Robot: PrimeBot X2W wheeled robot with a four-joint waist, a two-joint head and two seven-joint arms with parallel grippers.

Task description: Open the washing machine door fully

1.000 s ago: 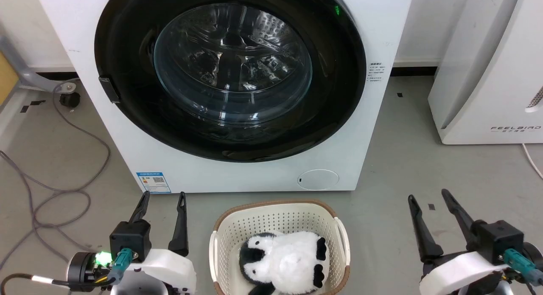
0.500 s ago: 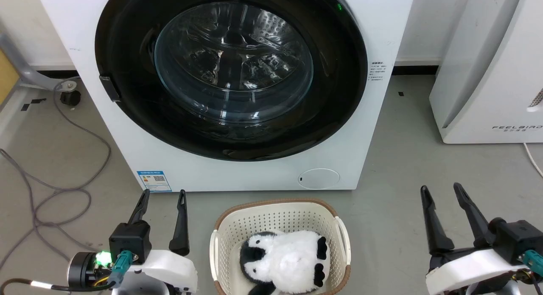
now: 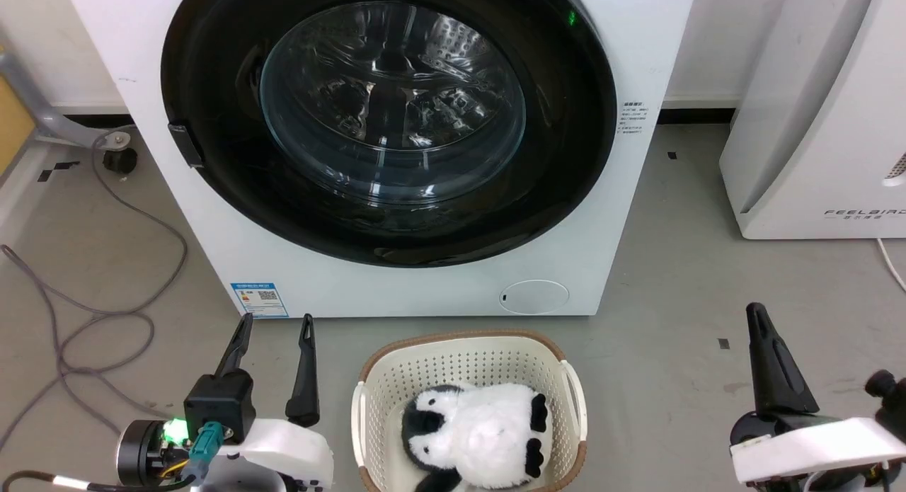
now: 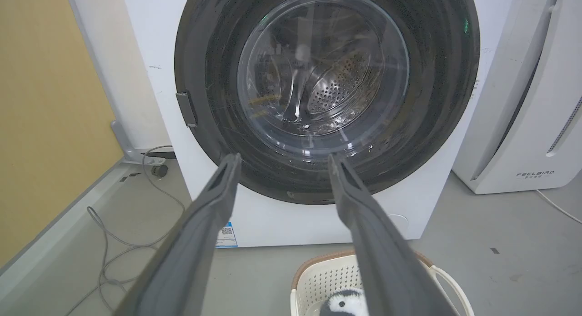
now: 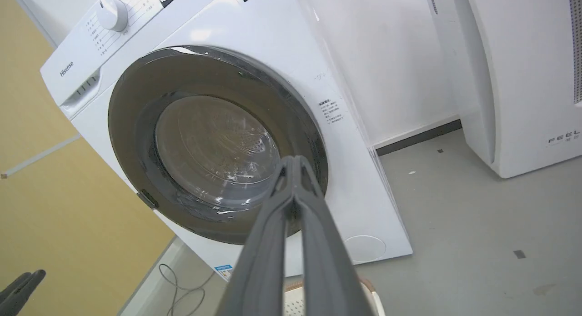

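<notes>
Washing machine door (image 3: pixel 393 124) shut. Our left hand (image 3: pixel 275 320) spread, right hand (image 5: pixel 294 161) pinched together; both near, likely pre-reach.

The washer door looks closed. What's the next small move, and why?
Probably ease the right gripper toward the right edge of the washing machine door: the door sits closed, neither gripper touches it, and that gripper's shut fingers point at it.

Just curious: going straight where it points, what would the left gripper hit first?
Probably the left gripper would meet the washing machine door at its lower rim, though depth is unclear.
</notes>
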